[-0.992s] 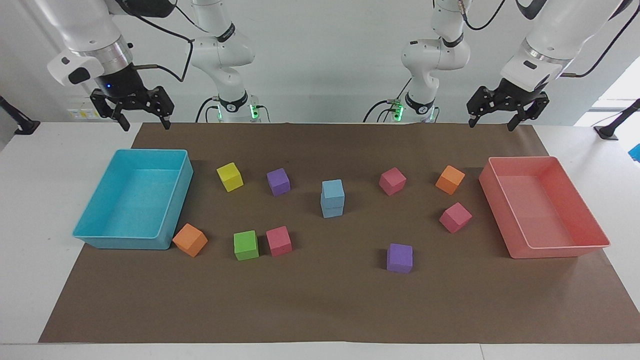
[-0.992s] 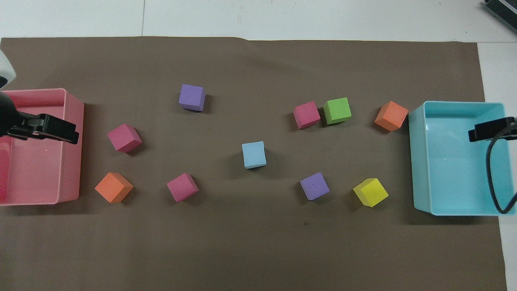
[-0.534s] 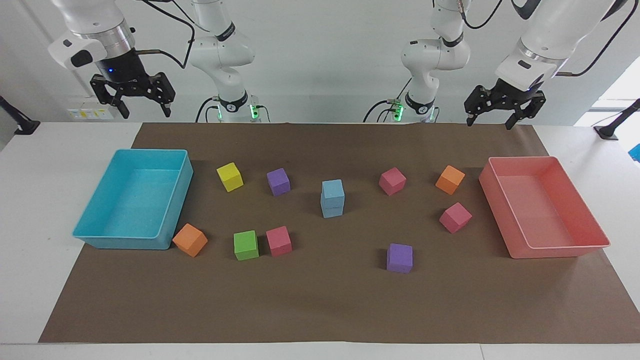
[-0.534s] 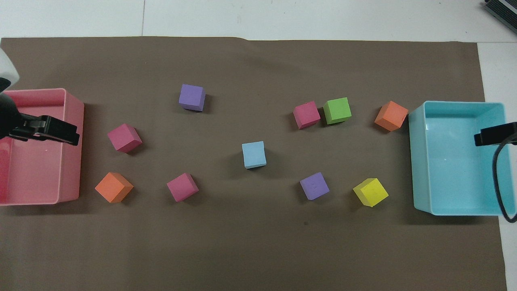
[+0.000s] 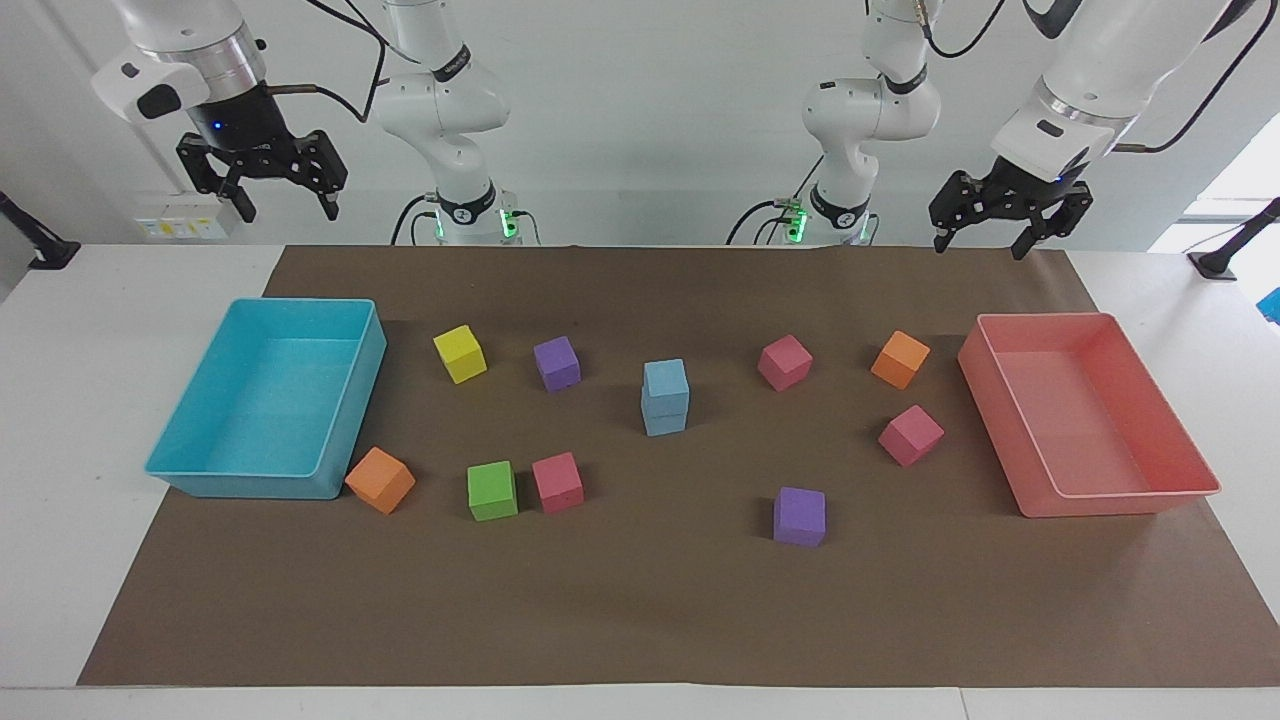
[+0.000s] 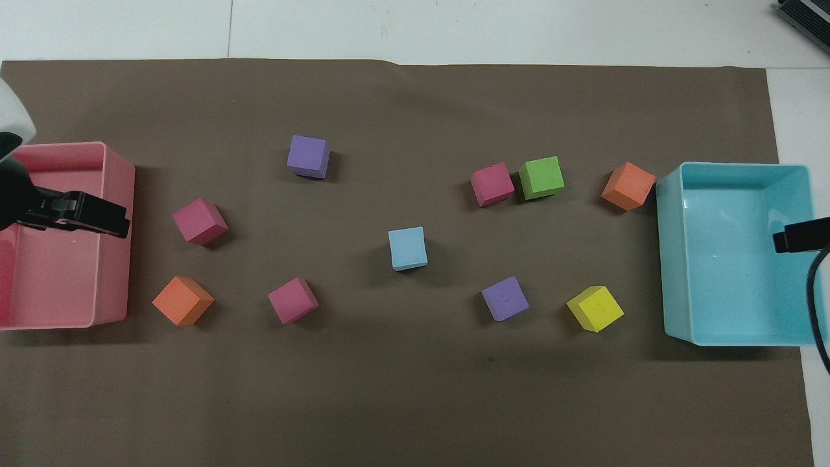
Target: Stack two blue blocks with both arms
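Both hands hang empty with fingers apart: left hand (image 5: 979,241) raised over the pink tray's (image 5: 1135,494) end of the table, right hand (image 5: 287,212) over the turquoise tray's (image 5: 240,484) end. Blue blocks (image 5: 665,398) (one atop the other) stand mid-mat, between purple block (image 5: 557,363) and pink block (image 5: 784,362).

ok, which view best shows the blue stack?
Facing view: both blue blocks show, one sitting on the other, mid-mat. Overhead shows only the top block's face, so the stack reads as a single cube.
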Controlling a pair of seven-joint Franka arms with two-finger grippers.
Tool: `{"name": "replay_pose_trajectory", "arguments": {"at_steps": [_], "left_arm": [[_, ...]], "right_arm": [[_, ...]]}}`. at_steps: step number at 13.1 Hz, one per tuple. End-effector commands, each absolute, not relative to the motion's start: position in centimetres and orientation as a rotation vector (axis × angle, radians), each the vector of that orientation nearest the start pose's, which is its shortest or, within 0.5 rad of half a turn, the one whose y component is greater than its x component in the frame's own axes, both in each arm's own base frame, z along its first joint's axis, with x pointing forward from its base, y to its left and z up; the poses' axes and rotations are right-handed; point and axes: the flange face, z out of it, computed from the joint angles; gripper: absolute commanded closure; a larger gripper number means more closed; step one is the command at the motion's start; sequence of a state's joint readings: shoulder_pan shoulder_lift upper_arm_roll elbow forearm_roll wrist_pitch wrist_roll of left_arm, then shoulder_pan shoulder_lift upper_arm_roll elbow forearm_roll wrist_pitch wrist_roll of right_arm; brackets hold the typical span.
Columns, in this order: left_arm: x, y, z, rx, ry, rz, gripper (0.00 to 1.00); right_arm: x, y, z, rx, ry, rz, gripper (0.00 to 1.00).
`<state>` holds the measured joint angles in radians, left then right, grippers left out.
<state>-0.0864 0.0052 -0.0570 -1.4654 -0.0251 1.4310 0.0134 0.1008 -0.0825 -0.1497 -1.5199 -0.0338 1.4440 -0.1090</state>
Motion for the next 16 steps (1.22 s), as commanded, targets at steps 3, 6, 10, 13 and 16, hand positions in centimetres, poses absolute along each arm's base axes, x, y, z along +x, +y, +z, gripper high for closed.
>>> {"name": "replay_pose_trajectory", "arguments": {"at_steps": [3,6,10,13,16], "left_arm": [[53.31,-7.69,66.04,-3.151,0.25,0.019,0.0],[53.31,-7.69,65.97,-3.152,0.243,0.021,0.0],[53.31,-7.7,65.9,-3.154,0.236,0.024,0.0],[53.3,-7.79,65.9,-3.154,0.239,0.024,0.0],[53.25,-7.78,65.91,-3.154,0.236,0.024,0.0]], "right_arm": [[50.34,-3.21,69.2,-3.204,-0.067,-0.026,0.0],[50.18,-3.39,69.29,-3.203,-0.059,-0.029,0.0],[50.18,-3.27,69.28,-3.186,-0.058,-0.03,0.0],[50.1,-3.19,69.37,-3.184,-0.063,-0.035,0.0],[49.76,-3.2,69.19,-3.181,-0.064,-0.026,0.0]]}}
